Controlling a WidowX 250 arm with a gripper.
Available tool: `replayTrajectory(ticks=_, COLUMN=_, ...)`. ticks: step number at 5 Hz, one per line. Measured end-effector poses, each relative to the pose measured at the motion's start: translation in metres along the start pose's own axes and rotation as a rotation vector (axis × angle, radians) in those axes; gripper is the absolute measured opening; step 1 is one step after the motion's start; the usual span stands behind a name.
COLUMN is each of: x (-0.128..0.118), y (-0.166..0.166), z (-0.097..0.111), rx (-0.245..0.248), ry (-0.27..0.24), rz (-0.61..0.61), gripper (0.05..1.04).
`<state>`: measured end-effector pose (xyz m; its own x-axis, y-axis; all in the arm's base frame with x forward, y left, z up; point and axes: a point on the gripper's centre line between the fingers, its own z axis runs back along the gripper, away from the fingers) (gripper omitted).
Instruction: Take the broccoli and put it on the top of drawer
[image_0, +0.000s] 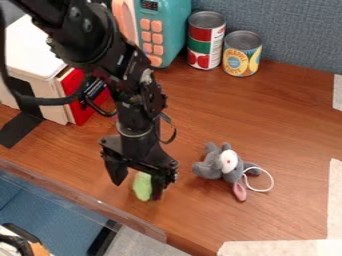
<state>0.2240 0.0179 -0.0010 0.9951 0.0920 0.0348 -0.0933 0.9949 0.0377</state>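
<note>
Left of the mouse (208, 170), the broccoli (141, 186) lay on the table (280, 125), between the gripper's (138, 191) widely parted jaws, closer to the one on the mouse's side. Behind and left of the mouse stood the drawer (43, 47); well behind it, two cans (242, 56); behind and left, the teal toy (175, 25).

Green broccoli (141, 186), grey plush mouse (230, 167), teal toy microwave (175, 27)

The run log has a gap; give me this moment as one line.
gripper: open, low over table | broccoli: between fingers, not clamped | drawer unit: broccoli not on top | plush mouse: on table
</note>
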Motion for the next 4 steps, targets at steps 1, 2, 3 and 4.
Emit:
replayTrajectory(ticks=1, x=0.0129, y=0.006, z=-0.002, rx=-0.017, ry=0.001, rz=0.057, gripper=0.948)
replayTrajectory(ticks=2, x=0.0201, y=0.0125, z=-0.0021, rx=-0.022, ry=-0.001, rz=0.081, gripper=0.659)
replayTrajectory(ticks=3, x=0.016, y=0.0126, z=-0.0002, rx=-0.023, ry=0.016, rz=0.065, gripper=0.505)
replayTrajectory(ticks=4, x=0.0132, y=0.012, z=0.0055, rx=-0.026, ry=0.019, rz=0.049, gripper=0.503)
